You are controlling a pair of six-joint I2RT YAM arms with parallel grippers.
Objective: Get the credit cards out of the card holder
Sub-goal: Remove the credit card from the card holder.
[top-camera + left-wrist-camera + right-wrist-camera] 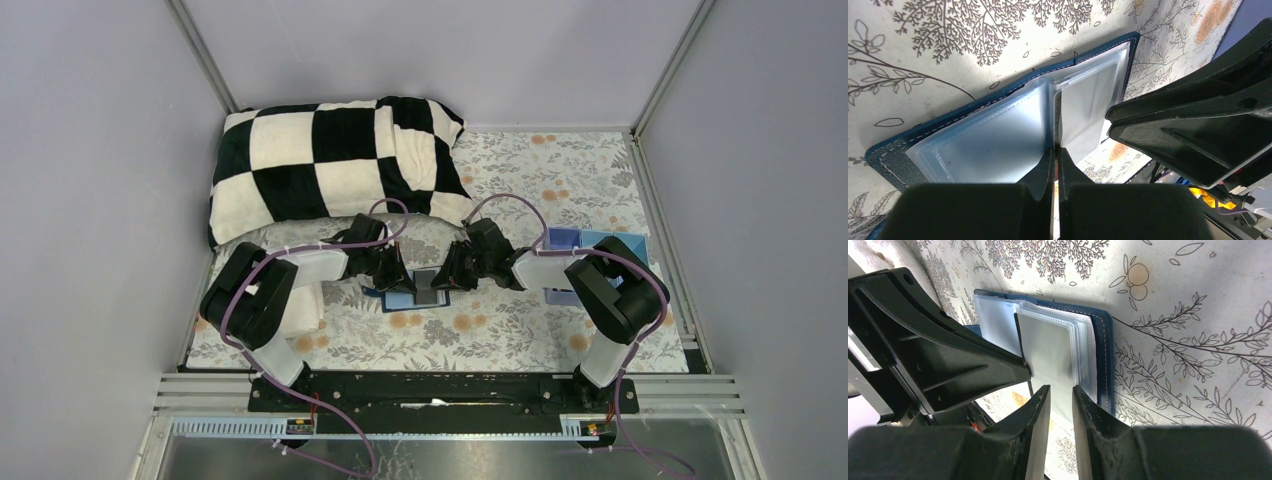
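The card holder (pixel 402 298) lies open on the floral cloth between both arms, with its dark blue cover (pixel 1104 340) underneath and frosted plastic sleeves (pixel 983 142) fanned on top. One sleeve leaf (pixel 1048 347) stands up at the fold. My left gripper (pixel 1057 150) is shut on that leaf's edge, which I see edge-on in the left wrist view. My right gripper (pixel 1061 390) is open at the other side, and the leaf shows in the gap between its fingers. No credit cards can be made out through the sleeves.
A black-and-white checkered pillow (pixel 330 170) lies at the back. A light-blue compartment tray (pixel 578 240) sits behind the right arm. A white cloth (pixel 305 312) lies by the left arm. Metal frame rails (pixel 660 230) and grey walls enclose the table.
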